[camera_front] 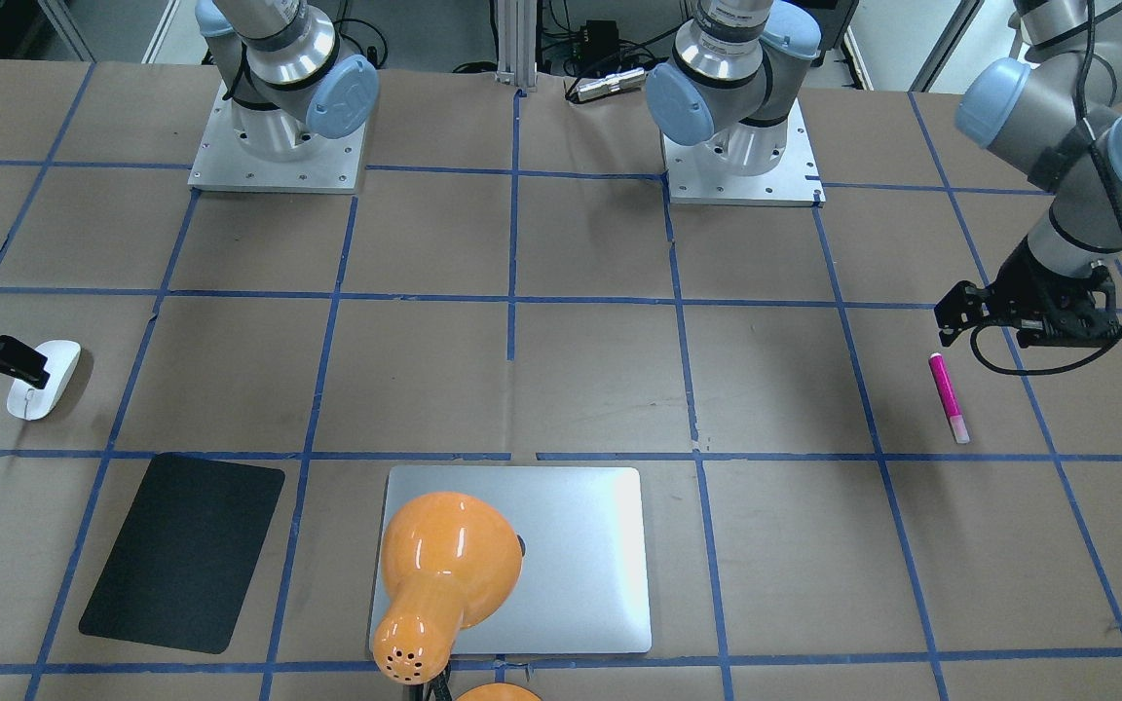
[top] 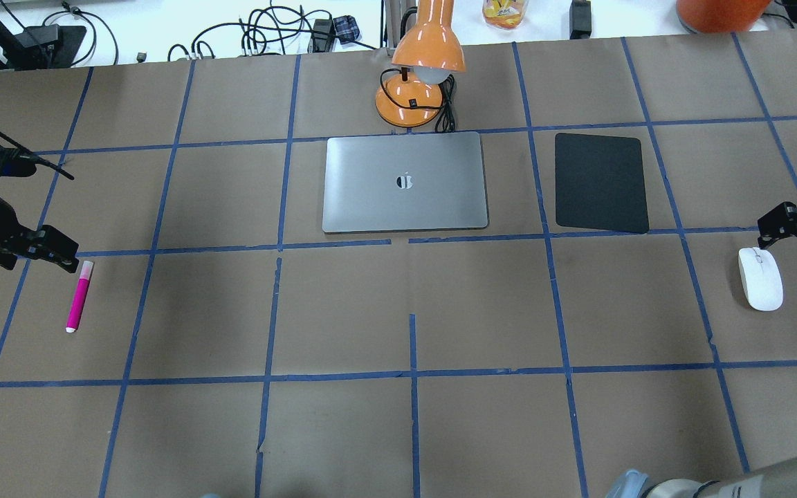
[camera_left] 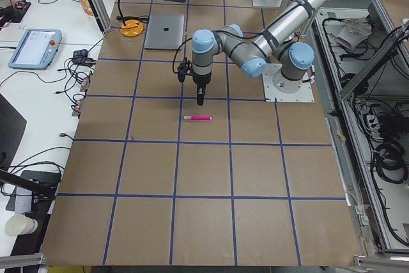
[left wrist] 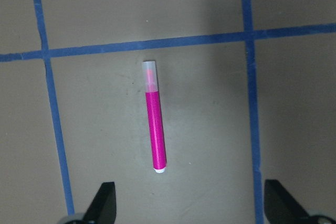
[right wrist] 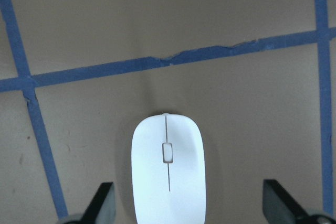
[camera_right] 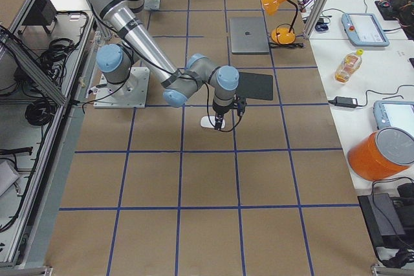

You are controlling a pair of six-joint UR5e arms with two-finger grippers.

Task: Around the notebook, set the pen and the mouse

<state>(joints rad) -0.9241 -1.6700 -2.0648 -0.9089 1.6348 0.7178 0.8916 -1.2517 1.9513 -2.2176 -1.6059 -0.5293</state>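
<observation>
The magenta pen (top: 79, 296) lies flat on the brown table at the far left, its pale cap toward the far side. My left gripper (top: 59, 250) hovers open well above its capped end; in the left wrist view the pen (left wrist: 155, 124) lies ahead of the spread fingers (left wrist: 105, 200). The white mouse (top: 760, 278) rests at the far right. My right gripper (top: 779, 225) hangs open over it; the right wrist view shows the mouse (right wrist: 168, 171) between the wide fingers (right wrist: 276, 200), untouched. The silver notebook (top: 371, 200) lies closed at the middle back.
A black mat (top: 600, 181) lies right of the notebook. An orange desk lamp (top: 419, 76) stands just behind the notebook, its shade over the notebook's far edge. Blue tape lines grid the table. Cables and bottles sit beyond the far edge.
</observation>
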